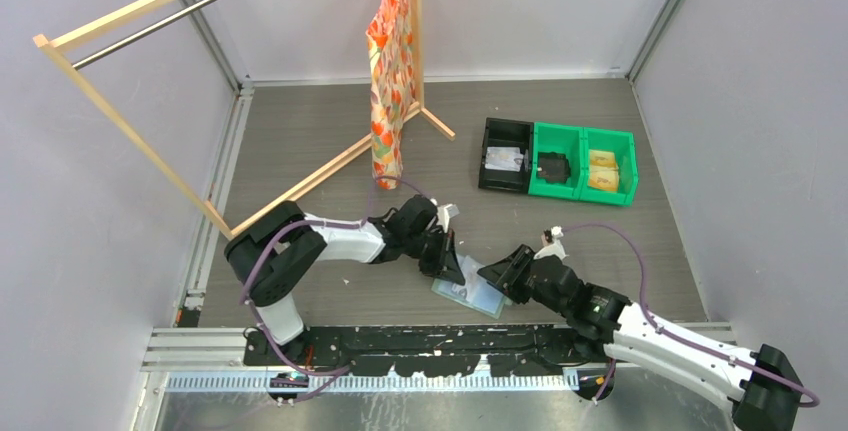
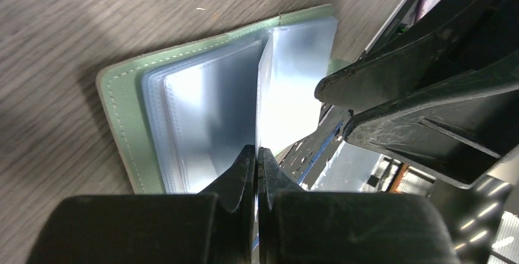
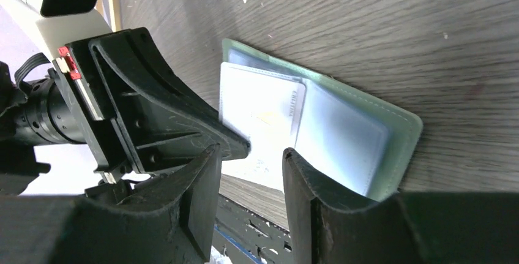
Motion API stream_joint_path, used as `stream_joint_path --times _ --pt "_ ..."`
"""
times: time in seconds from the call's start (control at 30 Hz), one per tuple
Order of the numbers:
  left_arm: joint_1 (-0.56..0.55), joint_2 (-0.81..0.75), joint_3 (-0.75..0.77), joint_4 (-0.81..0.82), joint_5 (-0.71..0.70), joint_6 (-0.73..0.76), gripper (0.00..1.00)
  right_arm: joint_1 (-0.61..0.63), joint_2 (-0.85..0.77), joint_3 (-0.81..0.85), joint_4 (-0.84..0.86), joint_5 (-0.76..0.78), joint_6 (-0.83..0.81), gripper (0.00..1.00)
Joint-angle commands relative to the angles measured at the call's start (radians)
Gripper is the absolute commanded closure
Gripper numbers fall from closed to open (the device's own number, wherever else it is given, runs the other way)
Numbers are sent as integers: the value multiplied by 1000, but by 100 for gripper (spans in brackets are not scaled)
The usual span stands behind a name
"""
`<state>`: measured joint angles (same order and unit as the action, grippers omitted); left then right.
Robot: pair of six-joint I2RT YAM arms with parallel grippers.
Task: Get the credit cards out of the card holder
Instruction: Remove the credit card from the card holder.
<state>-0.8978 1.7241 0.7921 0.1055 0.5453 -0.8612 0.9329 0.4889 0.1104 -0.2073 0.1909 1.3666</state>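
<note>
Left claw: my left claw [image 1: 450,269] is clenched, fingertips pressed together on a clear sleeve [image 2: 264,92] of the card holder.
Sleeve: it stands upright on edge between my closed left tips, lifted off the leaves beneath it.
Right claw: my right claw [image 3: 248,154] is released, jaws apart with nothing between them. It hovers just above the holder's far edge, close beside my left claw.
Card holder: the card holder [image 1: 468,293] lies open on the table [image 1: 300,121], green cover down, near the front edge and between my two claws.
Holder inside: pale blue-grey plastic leaves are stacked on the left half. In the right wrist view a white leaf with a line of print along its edge lies over the near half. I cannot tell whether it is a card.
Claws to each other: tips close together over the holder. I cannot tell whether they touch.
Far right: a black bin [image 1: 487,156] and green bins [image 1: 580,129] stand side by side, well apart from the holder.
Far left: a wooden rack [image 1: 120,123] with an orange patterned cloth [image 1: 390,81] hanging from it.
</note>
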Motion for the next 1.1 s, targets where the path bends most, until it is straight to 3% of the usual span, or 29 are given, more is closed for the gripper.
stream_joint_path --times 0.0,0.27,0.53,1.07 --pt "51 23 -72 203 95 -74 100 2 -1 -42 117 -31 51 53" --pt "74 31 -127 374 153 -132 99 1 53 -48 179 -48 49 53" --pt "131 73 -215 684 244 -284 99 -2 59 -71 278 -61 67 53" --pt "173 83 -306 907 295 -385 99 -30 84 -107 411 -89 107 53"
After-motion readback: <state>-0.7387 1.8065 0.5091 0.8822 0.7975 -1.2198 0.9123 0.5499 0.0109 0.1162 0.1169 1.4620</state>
